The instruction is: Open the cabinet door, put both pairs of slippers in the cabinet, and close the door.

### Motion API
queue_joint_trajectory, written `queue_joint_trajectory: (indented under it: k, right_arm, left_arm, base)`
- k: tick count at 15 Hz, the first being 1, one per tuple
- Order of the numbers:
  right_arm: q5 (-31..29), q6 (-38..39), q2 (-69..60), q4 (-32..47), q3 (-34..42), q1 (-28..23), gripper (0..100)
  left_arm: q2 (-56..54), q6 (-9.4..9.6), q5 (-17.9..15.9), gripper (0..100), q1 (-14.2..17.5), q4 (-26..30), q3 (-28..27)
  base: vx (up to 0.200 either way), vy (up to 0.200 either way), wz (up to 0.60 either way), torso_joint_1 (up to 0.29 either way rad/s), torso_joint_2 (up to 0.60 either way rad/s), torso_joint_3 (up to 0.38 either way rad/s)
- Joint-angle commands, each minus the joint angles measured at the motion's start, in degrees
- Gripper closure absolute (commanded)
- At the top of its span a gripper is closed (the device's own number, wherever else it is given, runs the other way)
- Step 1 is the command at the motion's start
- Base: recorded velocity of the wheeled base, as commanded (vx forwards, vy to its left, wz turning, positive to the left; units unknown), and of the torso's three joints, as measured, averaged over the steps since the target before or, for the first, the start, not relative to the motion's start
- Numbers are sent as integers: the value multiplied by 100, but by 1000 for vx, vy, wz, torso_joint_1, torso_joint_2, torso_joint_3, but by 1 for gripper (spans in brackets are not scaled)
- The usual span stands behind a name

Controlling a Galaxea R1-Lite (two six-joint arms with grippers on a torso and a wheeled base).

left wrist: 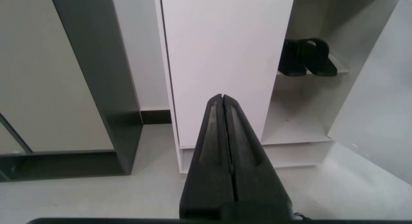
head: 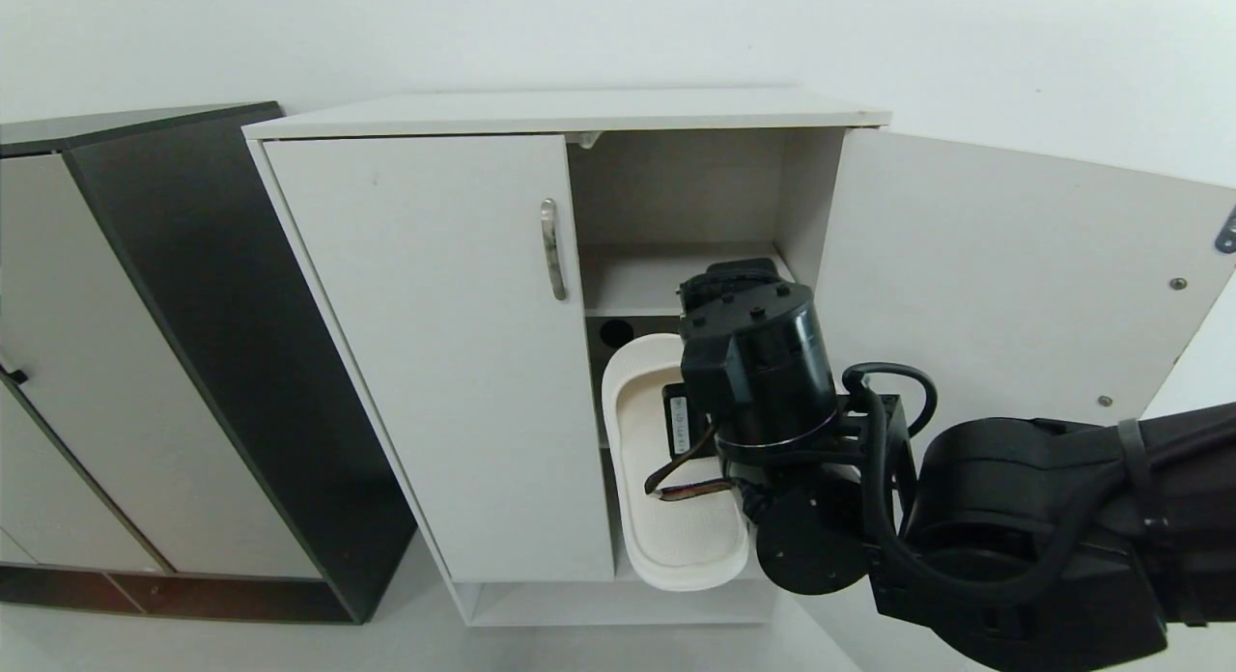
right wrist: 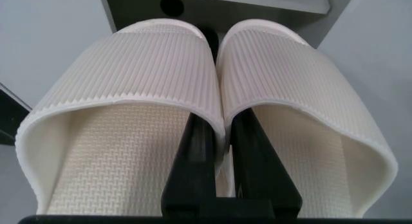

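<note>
Right tool (right wrist: 222,140) grasped white slippers (right wrist: 161,69) at cabinet (head: 579,112) opening, 3 o'clock of closed door (head: 435,363). Left tool (left wrist: 223,105) clenched, empty. Black slippers (left wrist: 309,56) on shelf.

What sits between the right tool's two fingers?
The white slippers' touching inner edges, pinched together there, as seen in the right wrist view.

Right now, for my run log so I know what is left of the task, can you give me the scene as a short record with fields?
left door: closed
right door: swung open
black slippers: on a shelf inside the cabinet, on its open side
white slippers: pair held side by side at the open side, toes toward the cabinet
right jaws: shut on white slippers where the two straps meet
left jaws: shut, empty, back from the cabinet
left to do: set the white slippers inside, close the right door
</note>
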Motion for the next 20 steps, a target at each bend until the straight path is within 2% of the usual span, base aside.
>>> queue_joint_trajectory:
  k: [1,7,20]
  right_arm:
    - [-5,-12,-29,-3,-11,-5,100]
    - [-84,-82,-38,-12,-63,-58,100]
    - [-84,-117,-55,-12,-28,-67,100]
  left_arm:
    - [8,-2,0,100,1,0,0]
    - [8,7,-8,100,1,0,0]
    - [8,-2,-8,100,1,0,0]
  base:
    - [0,0,0,0,0,0]
    - [0,0,0,0,0,0]
    - [200,0,0,1,1,3]
